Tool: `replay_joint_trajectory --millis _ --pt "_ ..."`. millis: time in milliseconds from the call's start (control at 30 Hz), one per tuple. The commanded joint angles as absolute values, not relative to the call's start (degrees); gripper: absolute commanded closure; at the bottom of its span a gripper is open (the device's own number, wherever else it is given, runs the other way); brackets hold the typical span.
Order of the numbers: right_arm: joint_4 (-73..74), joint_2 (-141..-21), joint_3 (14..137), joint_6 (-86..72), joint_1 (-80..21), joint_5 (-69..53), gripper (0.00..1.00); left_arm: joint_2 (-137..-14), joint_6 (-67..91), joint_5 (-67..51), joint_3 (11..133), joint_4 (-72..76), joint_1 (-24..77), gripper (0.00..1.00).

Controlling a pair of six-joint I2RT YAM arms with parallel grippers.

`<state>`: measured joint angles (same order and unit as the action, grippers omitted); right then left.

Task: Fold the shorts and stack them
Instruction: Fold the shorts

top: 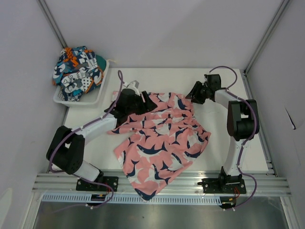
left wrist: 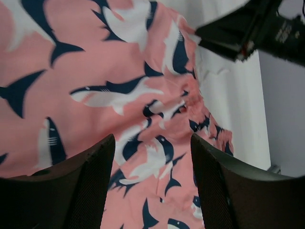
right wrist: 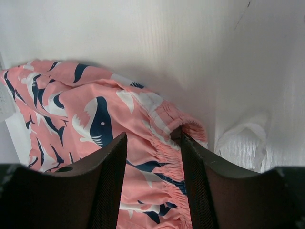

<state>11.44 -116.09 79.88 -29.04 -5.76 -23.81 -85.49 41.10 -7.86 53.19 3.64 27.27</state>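
The pink shark-print shorts (top: 162,138) lie spread on the white table (top: 228,143), one leg hanging over the near edge. My left gripper (top: 138,102) hovers open over their upper left part, pink fabric (left wrist: 119,95) showing under its fingers (left wrist: 102,162). My right gripper (top: 195,93) is open at their upper right corner, and the gathered waistband (right wrist: 164,148) runs between its fingers (right wrist: 116,157) without being pinched. The teal, orange and navy patchwork shorts (top: 78,71) are bunched in a basket at the back left.
The white basket (top: 90,99) stands at the table's back left corner against the wall. White walls and metal frame posts enclose the table on three sides. The right gripper (left wrist: 248,28) shows in the left wrist view, close to the shorts' edge.
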Motion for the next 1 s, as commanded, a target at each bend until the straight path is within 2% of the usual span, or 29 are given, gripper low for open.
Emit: replay_joint_trajectory --millis 0,267,333,433,467,567,667,967 --pt "8.26 -117.77 82.44 -30.41 -5.54 -23.99 0.48 -87.62 41.57 -7.12 54.22 6.15 31.72 0.32" --pt "7.12 -120.14 85.43 -31.29 -5.54 -24.52 0.48 -94.65 41.84 -8.35 56.59 8.88 43.93 0.33" --pt "6.33 -120.58 85.78 -31.64 -5.54 -24.96 0.51 -95.71 42.01 -8.52 57.04 8.7 47.44 0.33" --pt "4.93 -120.76 85.87 -32.52 -5.54 -25.92 0.68 -97.38 43.41 -8.96 56.26 9.75 50.26 0.33" --pt "4.57 -121.02 85.87 -32.95 -5.45 -26.1 0.77 -97.82 43.77 -9.31 55.9 10.28 50.71 0.33" --pt "2.38 -121.29 85.17 -34.71 -5.1 -26.98 0.94 -99.14 44.38 -9.85 54.76 11.86 53.25 0.33" --pt "-1.65 -121.55 84.11 -37.26 -4.4 -28.38 1.0 -101.33 44.21 -8.79 55.02 11.25 56.51 0.34" --pt "-6.77 -124.8 84.99 -42.01 -1.93 -33.22 1.0 -109.32 45.53 -8.7 57.21 10.73 61.78 0.35"
